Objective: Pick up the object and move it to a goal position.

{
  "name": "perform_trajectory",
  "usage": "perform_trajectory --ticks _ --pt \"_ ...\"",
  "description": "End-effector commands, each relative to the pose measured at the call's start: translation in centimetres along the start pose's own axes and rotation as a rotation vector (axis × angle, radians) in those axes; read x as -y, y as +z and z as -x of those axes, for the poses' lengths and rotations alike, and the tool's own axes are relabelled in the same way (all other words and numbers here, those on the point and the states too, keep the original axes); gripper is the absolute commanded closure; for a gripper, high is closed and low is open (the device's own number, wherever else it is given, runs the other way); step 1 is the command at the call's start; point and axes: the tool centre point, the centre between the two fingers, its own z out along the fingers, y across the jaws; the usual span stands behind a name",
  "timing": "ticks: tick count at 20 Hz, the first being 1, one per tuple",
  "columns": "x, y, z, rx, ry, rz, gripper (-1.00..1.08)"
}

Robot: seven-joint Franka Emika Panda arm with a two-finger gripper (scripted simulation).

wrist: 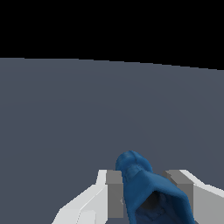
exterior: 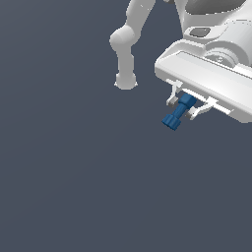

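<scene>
Clearly the object (exterior: 180, 111), a small dark-blue bolt-like piece with 2 blocky ends joined by a short rod, sits pinched between the 2 fingers of the white gripper (exterior: 185, 109). In the exterior view only its upper end lies between the fingertips, while the rod and the lower block hang out below and toward that view's left, at a tilt. In the wrist view the object (wrist: 142, 183) fills the gap between the 2 grey pads (wrist: 114, 192), and each pad seems to touch its side.

That off-centre hold is the main risk, as I judge it. With most of the piece outside the pinch, a quick swing or a sudden stop of the arm could let it pivot about the pads, droop further, or slip free. A blocky end offers flat faces, but if the pads bear on an edge and not a face, the contact would be thin and easy to lose.

Around it lies only the plain grey floor (exterior: 74, 187), and no goal marker shows in either view, so I cannot tell how far the carry must go. Whether the piece hangs clear of the floor cannot be read for certain either; if it is low, the protruding end could catch and be levered out.
</scene>
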Motion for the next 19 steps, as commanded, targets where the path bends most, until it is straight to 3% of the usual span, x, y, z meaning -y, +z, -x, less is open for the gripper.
perform_trajectory --ticks 1,9,19 --pt "0.7 -1.4 -1.3 -0.043 0.029 0.023 1.08" --pt "2.5 -4.3 -3.9 -0.133 0.085 0.072 1.08" --pt "3.1 -5.2 -4.9 -0.165 0.104 0.092 1.08"
